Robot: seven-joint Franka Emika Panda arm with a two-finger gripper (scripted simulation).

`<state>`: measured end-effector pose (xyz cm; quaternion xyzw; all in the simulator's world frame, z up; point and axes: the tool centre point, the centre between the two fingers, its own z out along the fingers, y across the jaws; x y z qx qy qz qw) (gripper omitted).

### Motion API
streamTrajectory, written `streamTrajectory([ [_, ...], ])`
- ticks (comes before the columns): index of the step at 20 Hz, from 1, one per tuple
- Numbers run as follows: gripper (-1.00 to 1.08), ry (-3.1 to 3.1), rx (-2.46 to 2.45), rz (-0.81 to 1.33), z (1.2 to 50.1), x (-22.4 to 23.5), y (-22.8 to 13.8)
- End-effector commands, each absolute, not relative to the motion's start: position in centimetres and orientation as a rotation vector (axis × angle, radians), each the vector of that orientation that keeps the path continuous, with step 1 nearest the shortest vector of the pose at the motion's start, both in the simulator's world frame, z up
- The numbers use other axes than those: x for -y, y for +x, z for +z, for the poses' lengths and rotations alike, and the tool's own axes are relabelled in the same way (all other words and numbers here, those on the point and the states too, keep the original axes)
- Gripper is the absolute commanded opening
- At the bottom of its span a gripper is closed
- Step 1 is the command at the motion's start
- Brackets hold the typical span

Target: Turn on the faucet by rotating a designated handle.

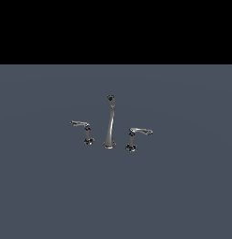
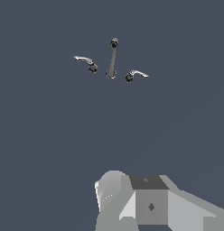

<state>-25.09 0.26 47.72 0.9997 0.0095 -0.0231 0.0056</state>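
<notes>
The chrome faucet stands on a flat grey-blue surface, its tall curved spout (image 1: 110, 123) (image 2: 112, 58) ending in a dark tip. The handle (image 1: 83, 128) (image 2: 85, 62) is at the exterior view's left of the spout, a short post whose lever points away from the spout. Its mirror twin (image 1: 137, 136) (image 2: 134, 75) stands on the spout's other side. No arm or gripper appears in the exterior view. In the wrist view, grey parts of my gripper (image 2: 136, 203) show far from the faucet and touch nothing. I cannot tell how its fingers stand.
The grey-blue surface (image 1: 183, 186) stretches around the faucet on all sides. A black band fills the top of the exterior view. Nothing else stands on the surface.
</notes>
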Motion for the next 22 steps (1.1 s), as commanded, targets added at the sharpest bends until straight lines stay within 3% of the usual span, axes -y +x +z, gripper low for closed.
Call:
streamTrajectory([
  [1, -1.00, 3.129, -0.030, -0.072, 47.7, -0.3, -25.1],
  [22, -1.00, 3.142, 0.048, 0.018, 50.2, 0.0, -25.2],
])
